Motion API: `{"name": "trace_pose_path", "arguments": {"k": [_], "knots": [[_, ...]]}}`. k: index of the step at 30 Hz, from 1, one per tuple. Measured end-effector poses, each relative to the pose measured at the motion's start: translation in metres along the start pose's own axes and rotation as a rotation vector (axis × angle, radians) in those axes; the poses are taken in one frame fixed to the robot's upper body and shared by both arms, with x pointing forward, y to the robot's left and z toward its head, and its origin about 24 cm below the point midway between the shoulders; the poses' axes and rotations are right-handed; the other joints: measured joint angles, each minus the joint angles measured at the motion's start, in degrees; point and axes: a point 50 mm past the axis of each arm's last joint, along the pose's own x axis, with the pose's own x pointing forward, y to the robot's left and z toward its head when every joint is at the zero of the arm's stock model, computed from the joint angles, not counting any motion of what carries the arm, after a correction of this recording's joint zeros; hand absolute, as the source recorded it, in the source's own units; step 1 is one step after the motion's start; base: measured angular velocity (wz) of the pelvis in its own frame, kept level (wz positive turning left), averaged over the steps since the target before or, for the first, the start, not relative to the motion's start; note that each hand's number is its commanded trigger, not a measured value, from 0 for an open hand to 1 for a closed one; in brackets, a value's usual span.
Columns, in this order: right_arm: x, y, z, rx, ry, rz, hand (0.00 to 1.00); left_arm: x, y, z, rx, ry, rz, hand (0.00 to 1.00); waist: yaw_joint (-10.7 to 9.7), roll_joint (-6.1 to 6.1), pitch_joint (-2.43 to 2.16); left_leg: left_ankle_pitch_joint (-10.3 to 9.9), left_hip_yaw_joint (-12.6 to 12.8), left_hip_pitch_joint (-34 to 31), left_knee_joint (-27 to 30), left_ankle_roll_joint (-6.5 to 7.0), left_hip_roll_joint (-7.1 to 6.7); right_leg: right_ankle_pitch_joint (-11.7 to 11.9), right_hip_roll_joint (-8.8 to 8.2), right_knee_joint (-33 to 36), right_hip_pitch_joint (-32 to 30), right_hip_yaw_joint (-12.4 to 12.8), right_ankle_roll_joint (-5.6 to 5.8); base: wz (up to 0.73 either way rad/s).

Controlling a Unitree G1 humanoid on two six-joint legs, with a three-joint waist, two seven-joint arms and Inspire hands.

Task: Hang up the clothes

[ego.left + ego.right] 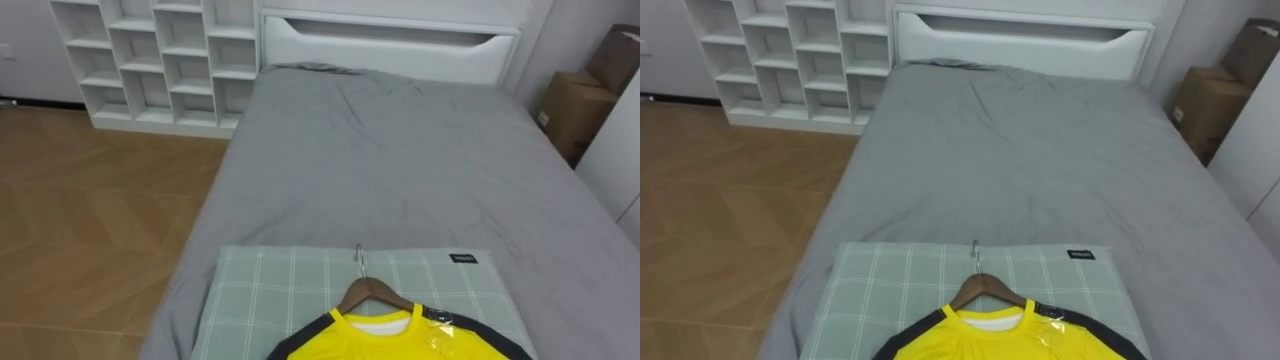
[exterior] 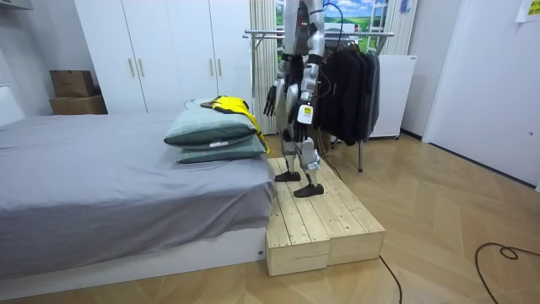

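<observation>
Yellow shirt (image 1: 400, 340) at 6 o'clock cut below the collar by the bottom edge, hanger (image 1: 368, 287) with arms partly hidden under it, pillow (image 1: 260, 290) cropped at the same edge, cardboard box (image 1: 570, 105) at 2 o'clock clipped by the right edge, shelf (image 1: 160, 60) at 11 o'clock cut on top.

home bedroom, grey bed (image 1: 400, 170), white wardrobe (image 2: 169, 51), cubby shelves (image 1: 160, 60), clothes rack (image 2: 261, 35)

The room is bright and evenly lit, and the shadows are soft. The grey bed (image 1: 400, 170) has only faint shading along its creases. The cubbies of the white shelf (image 1: 163, 75) are dimmer inside. A small glint sits at the collar of the yellow shirt (image 1: 385, 345). The wooden floor (image 2: 439, 198) has a pale sheen.
</observation>
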Motion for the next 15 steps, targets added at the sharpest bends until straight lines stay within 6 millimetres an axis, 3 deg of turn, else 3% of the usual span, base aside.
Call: {"name": "trace_pose_path", "arguments": {"k": [15], "knots": [[-0.0003,-0.0002,-0.002,0.016,-0.001,-0.012,0.0,-0.0001,-0.0006,-0.0003,-0.032,0.004,0.007,0.0,0.0,-0.03,0.06,-0.02,-0.03,-0.05,-0.64,0.03,-0.01,-0.04,0.03,0.29,-0.24,-0.05,0.02,0.0]]}}
